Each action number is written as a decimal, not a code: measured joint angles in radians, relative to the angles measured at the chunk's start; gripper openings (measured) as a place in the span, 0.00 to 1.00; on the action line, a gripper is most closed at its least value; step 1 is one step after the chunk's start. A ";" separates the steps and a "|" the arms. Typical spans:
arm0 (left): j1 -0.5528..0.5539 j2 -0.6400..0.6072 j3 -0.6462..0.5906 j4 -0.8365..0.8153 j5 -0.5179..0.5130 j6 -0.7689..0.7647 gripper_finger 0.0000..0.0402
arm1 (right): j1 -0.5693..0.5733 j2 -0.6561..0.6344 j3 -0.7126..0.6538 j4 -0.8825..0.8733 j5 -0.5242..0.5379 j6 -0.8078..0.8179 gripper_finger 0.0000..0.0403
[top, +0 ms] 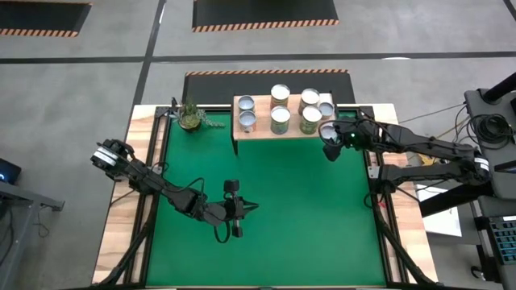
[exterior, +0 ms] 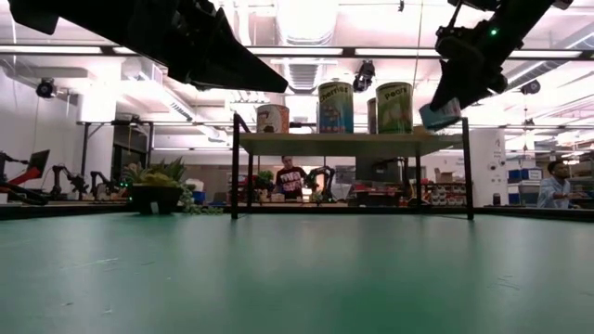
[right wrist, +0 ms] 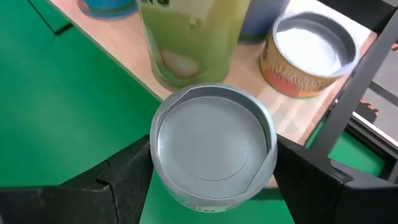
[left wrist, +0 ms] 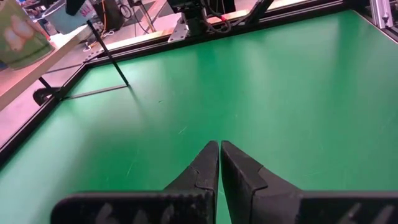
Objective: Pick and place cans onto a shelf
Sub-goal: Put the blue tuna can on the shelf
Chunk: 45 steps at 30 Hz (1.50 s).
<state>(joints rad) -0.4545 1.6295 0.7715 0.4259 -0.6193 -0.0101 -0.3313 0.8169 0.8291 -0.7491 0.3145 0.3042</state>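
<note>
The wood-topped shelf (top: 260, 131) stands at the table's far edge on thin black legs and carries several cans (top: 280, 119). In the low view the cans (exterior: 335, 107) stand upright on its top (exterior: 306, 144). My right gripper (top: 331, 142) holds one more can (right wrist: 214, 146) with a silver top, over the shelf's near right corner. That can also shows in the low view (exterior: 439, 113). My left gripper (left wrist: 219, 163) is shut and empty, well above the green table (top: 274, 209) at its near left. My right gripper pinches the can's side wall (right wrist: 163, 163), just below the silver rim, between its two fingers (right wrist: 124, 177) on opposite sides. The fingers come slanting down from the table's right side. The can is lifted clear and tilted, just above the shelf's right end (exterior: 445, 137).
A small potted plant (top: 191, 118) stands left of the shelf at the far edge. A green-labelled can (right wrist: 193, 43) and a tan can (right wrist: 308, 53) stand close behind the held can. The table's middle and near part is bare green. People sit in the room beyond (exterior: 291, 176).
</note>
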 joint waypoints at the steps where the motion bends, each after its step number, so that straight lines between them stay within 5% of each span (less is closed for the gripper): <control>1: 0.000 0.000 0.000 0.000 0.000 0.000 0.00 | 0.000 0.004 0.000 0.010 0.000 0.000 0.70; 28: 0.000 0.000 0.000 0.000 0.000 0.000 0.00 | -0.008 0.096 0.019 0.030 0.183 -0.122 0.84; 41: 0.000 0.000 0.000 0.000 0.000 0.000 0.00 | -0.007 0.094 0.184 -0.075 0.173 -0.128 0.82; 45: 0.000 0.000 0.000 0.000 0.000 0.000 0.00 | -0.007 0.094 0.253 -0.180 0.093 -0.089 0.81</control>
<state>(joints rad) -0.4545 1.6295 0.7715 0.4255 -0.6189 -0.0101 -0.3386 0.9108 1.0817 -0.9295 0.4074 0.2153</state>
